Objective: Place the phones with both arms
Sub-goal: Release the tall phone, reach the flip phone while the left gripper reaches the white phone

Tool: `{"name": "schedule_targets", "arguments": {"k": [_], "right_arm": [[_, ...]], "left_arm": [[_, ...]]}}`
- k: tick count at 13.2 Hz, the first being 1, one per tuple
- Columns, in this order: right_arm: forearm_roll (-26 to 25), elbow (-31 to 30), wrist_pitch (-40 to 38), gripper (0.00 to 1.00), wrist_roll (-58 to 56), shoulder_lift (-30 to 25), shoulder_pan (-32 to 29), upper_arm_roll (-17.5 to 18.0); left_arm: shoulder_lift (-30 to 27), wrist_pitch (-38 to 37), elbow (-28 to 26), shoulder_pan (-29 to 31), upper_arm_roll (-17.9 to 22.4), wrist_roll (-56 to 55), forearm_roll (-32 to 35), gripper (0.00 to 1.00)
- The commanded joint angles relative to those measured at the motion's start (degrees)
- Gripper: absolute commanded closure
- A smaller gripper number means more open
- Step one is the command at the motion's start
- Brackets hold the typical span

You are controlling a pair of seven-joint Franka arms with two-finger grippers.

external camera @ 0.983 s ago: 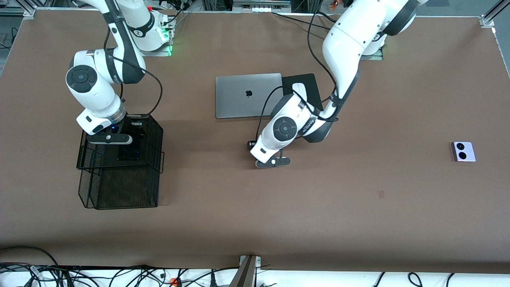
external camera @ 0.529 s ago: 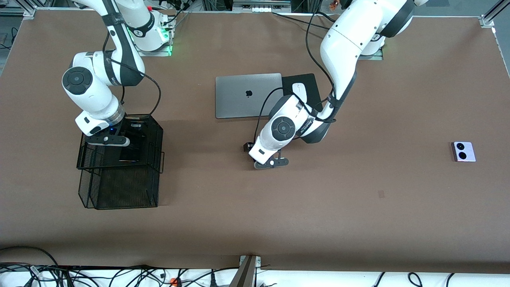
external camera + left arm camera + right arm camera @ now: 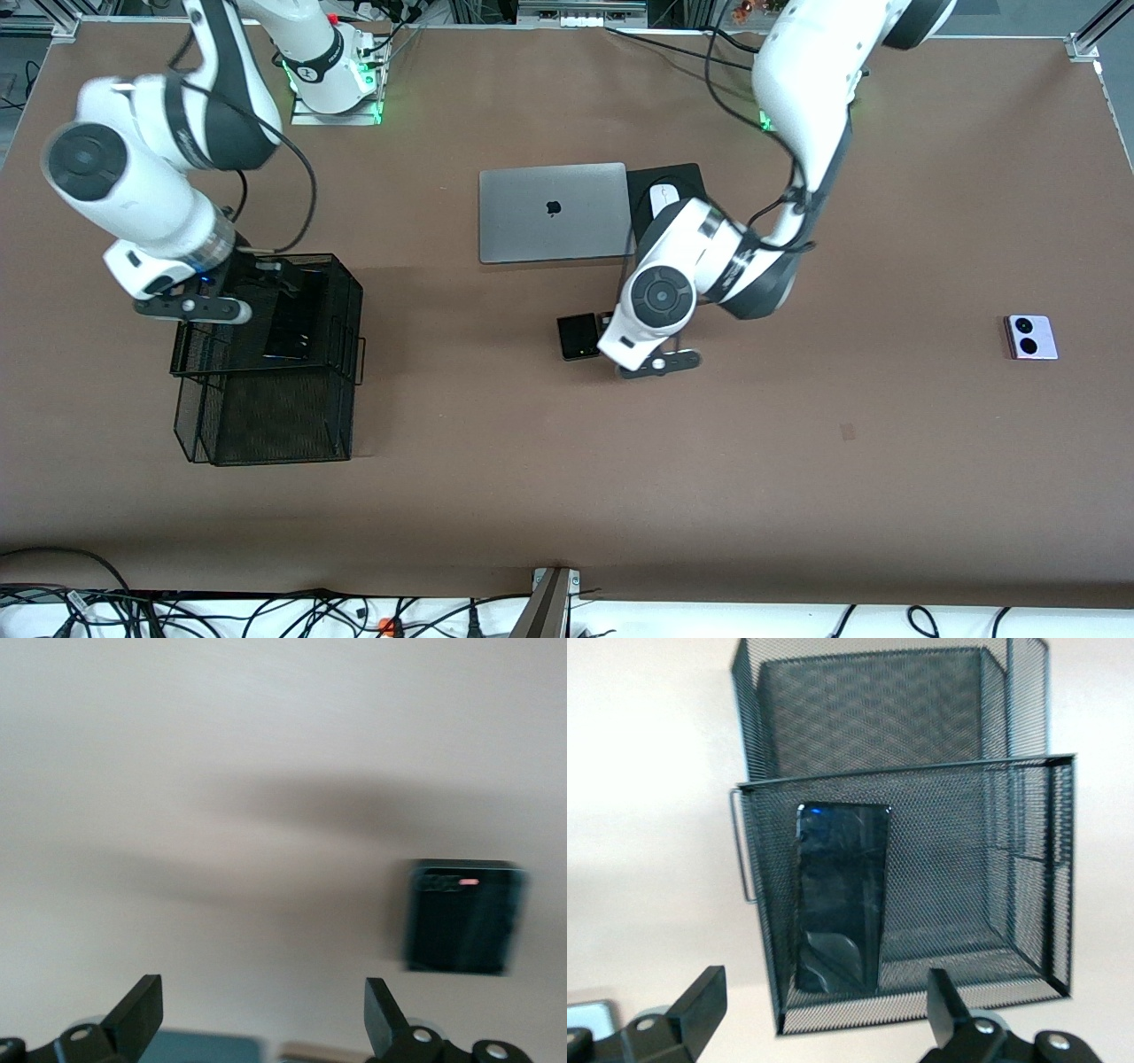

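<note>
- The lilac-white phone lies flat on the bare worktop at the left arm's end, lenses up, its slightly longer side running along the table's length. It looks like the one phone not yet dealt with.
- The left gripper hangs over mid-table, well apart from that phone, but the left arm is far the nearer; the reach would run toward its own end of the table.
- The left gripper's jaws are spread and empty, as the left wrist view shows.
- Just beside it lies the squarish black folded phone, flat and released, nearer the front camera than the grey laptop.
- The long slim black phone lies in the upper tier of the mesh basket, long axis running from back wall to open front.
- The right gripper, jaws wide and empty, hovers over that basket's edge.
</note>
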Motion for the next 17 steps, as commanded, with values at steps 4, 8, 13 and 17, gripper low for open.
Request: {"name": "schedule_targets", "arguments": {"k": [4, 8, 13, 17], "right_arm": [[1.09, 12.15, -3.09, 0.0, 18.65, 7.94, 0.49, 12.43], [0.74, 23.75, -2.21, 0.0, 37.82, 20.15, 1.19, 23.07], [0.13, 36.0, 1.56, 0.0, 49.02, 33.88, 6.19, 25.64], [-0.14, 35.91, 10.69, 0.0, 48.33, 39.07, 9.27, 25.64]], "left_arm": [[-3.84, -18.62, -1.33, 8.54, 1.74, 7.61, 9.16, 0.0], [-4.54, -19.43, -1.94, 21.73, 1.74, 25.9, 9.43, 0.0], [-7.34, -18.73, -4.39, 32.38, 1.66, 42.96, 13.1, 0.0], [-13.14, -15.66, -8.35, 38.35, 1.66, 51.22, 19.8, 0.0]]}}
